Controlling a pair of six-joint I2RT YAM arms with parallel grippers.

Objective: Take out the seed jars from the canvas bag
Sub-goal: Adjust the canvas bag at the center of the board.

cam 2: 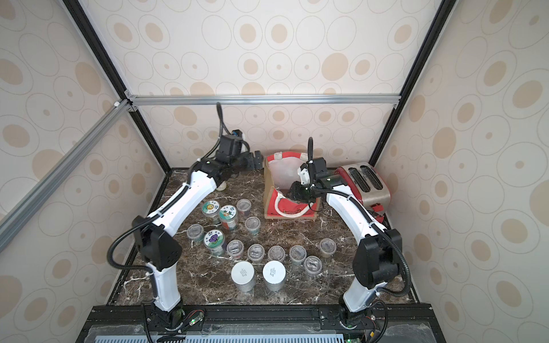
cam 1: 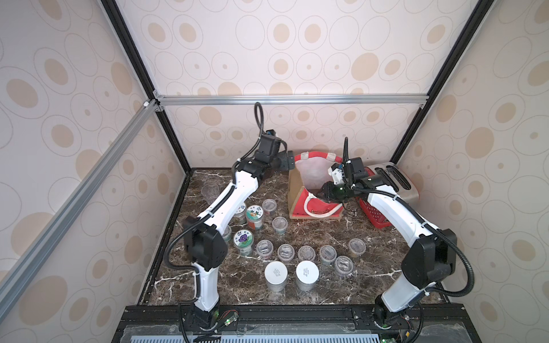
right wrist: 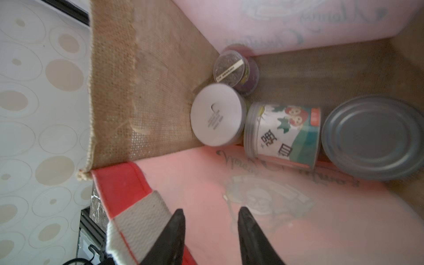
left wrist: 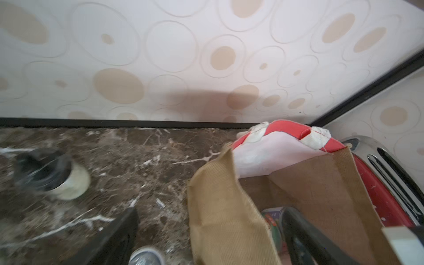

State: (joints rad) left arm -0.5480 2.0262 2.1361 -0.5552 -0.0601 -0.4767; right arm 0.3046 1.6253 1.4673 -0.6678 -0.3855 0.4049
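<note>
Setting: dark marble table (cam 1: 312, 234) inside a booth papered with beige dots; two white robot arms reach in from the near edge.
Container: canvas bag (cam 1: 297, 190) stands upright at the back of the table, mouth open upward, tan end wall toward the left arm, red near panel sagging with a white rope handle (cam 1: 309, 209) against it.
Unpacked: fourteen seed jars (cam 1: 285, 252) stand on the table in front of the bag, apart from it; three have flower-picture lids (cam 1: 254, 212), two plain white lids (cam 1: 276, 273), the others are short with clear lids.
Inside: on the bag's floor, a white-lidded jar (right wrist: 216, 114) upright in a corner, a small clear-lidded jar (right wrist: 229, 68) just beside it, a picture-labelled jar (right wrist: 282, 133) on its side, and a metal tin (right wrist: 374, 137) next to that.
Left tool: left gripper (cam 1: 287, 161) hovers at the bag's back left corner, fingers spread wide, holding nothing; the left wrist view shows the tan wall between them.
Right tool: right gripper (right wrist: 211, 213) sits at the bag's mouth over the red near panel, fingers partly apart with a clear gap, nothing clasped; one finger crosses the red rim by the handle strap.
Bystanders: red toaster (cam 1: 398, 184) just beside the bag, its red dotted side (cam 1: 372, 215) under the right arm; clear tumbler (cam 1: 210, 191) at the back left; blurred black-topped shaker (left wrist: 48, 169) left of the bag.
</note>
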